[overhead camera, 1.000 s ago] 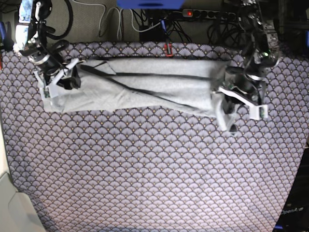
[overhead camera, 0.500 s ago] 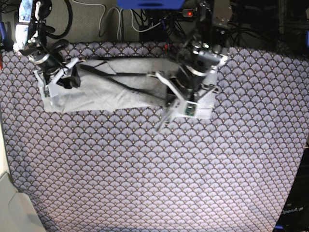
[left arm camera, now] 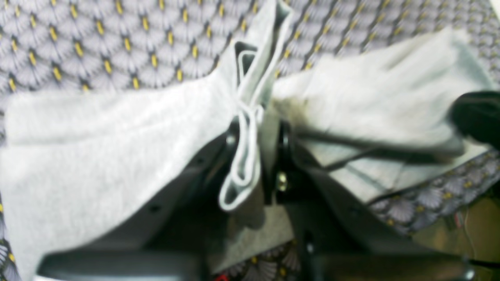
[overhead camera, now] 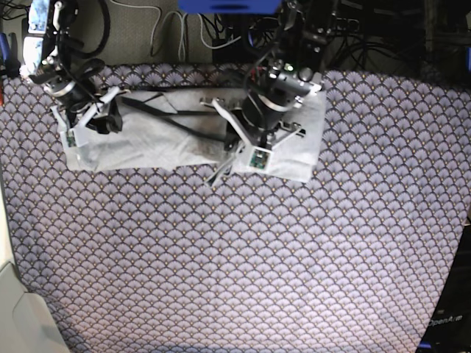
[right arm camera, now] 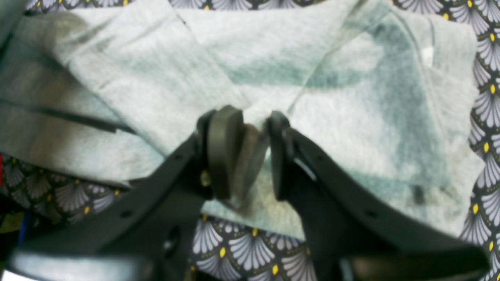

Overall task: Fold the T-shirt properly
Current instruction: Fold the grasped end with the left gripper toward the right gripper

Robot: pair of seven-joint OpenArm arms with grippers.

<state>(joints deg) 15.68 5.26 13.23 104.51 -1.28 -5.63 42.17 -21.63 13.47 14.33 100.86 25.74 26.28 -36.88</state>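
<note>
left wrist view: the left tool [left arm camera: 256, 156] is clamped on a bunched hem of the t-shirt [left arm camera: 117, 132], grey cloth draping off both sides over the fan-patterned tablecloth [left arm camera: 117, 43].

right wrist view: the right tool [right arm camera: 244, 152] sits pinched on a fold of cloth at the shirt's other end, raised above the counter.

base view: big change in the last second. the left tool [overhead camera: 254, 143] has swept from the far end to mid-shirt, dragging its end back over the body, so the t-shirt [overhead camera: 147, 140] is now somewhat shorter. looks like the lengthwise fold is mostly laid.

around it: cables and a power strip [overhead camera: 309, 20] behind the counter, nothing on the cloth in the way. the doubled end looks a bit skewed, though.
</note>
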